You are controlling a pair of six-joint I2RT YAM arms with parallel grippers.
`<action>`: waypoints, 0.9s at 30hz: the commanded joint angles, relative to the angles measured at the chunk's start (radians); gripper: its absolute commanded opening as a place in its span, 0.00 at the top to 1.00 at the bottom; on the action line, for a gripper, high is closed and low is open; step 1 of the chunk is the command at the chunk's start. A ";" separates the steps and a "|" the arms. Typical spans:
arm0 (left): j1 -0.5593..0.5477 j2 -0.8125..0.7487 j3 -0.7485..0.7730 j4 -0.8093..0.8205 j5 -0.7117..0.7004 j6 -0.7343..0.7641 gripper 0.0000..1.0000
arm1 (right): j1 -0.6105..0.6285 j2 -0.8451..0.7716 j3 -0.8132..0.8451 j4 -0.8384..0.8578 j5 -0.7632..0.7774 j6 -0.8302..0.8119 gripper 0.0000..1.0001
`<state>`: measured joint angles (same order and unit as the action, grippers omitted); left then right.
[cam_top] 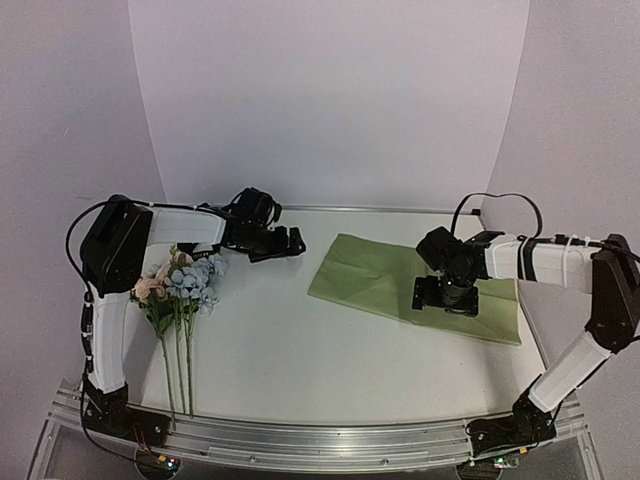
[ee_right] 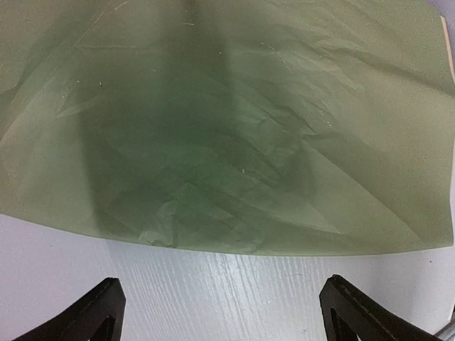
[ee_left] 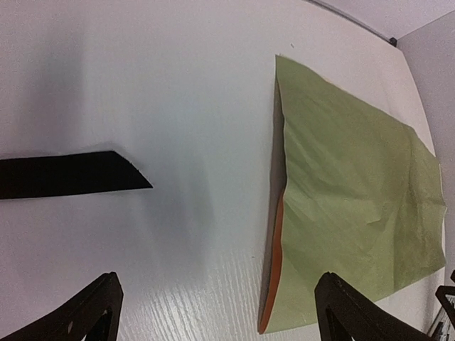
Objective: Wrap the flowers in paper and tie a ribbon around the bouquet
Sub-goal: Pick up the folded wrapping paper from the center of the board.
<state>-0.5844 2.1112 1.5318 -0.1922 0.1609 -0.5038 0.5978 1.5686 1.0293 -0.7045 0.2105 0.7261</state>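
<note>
flowers (cam_top: 185, 280): left of frame, flat on table (cam_top: 300, 360), stems toward bottom edge. Light, blooms prob crush easy, so grab by stems.
paper (cam_top: 365, 270): centre-right, green side up. Thin, floppy, prob slides; pinch at lifted edge.
L end effector (cam_top: 285, 243): jaws apart, empty, upper left near blooms.
R end effector (cam_top: 445, 297): jaws apart, empty, over paper.
text/brands: none readable.

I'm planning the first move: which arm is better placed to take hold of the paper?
Right. The right gripper, open, hangs directly over the paper. The left gripper, also open, is over the table short of the paper's edge, nearer the flowers.
</note>
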 commanded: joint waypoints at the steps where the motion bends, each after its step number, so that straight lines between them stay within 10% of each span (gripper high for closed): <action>1: -0.009 0.039 0.053 0.010 0.099 -0.012 0.05 | -0.005 0.038 0.031 0.044 -0.015 0.031 0.02; 27: -0.066 0.233 0.215 0.077 0.331 -0.097 0.58 | -0.054 0.133 -0.013 0.080 -0.056 0.043 0.02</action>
<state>-0.6516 2.3581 1.7210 -0.1538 0.4459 -0.5859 0.5499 1.6770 1.0282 -0.6357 0.1551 0.7575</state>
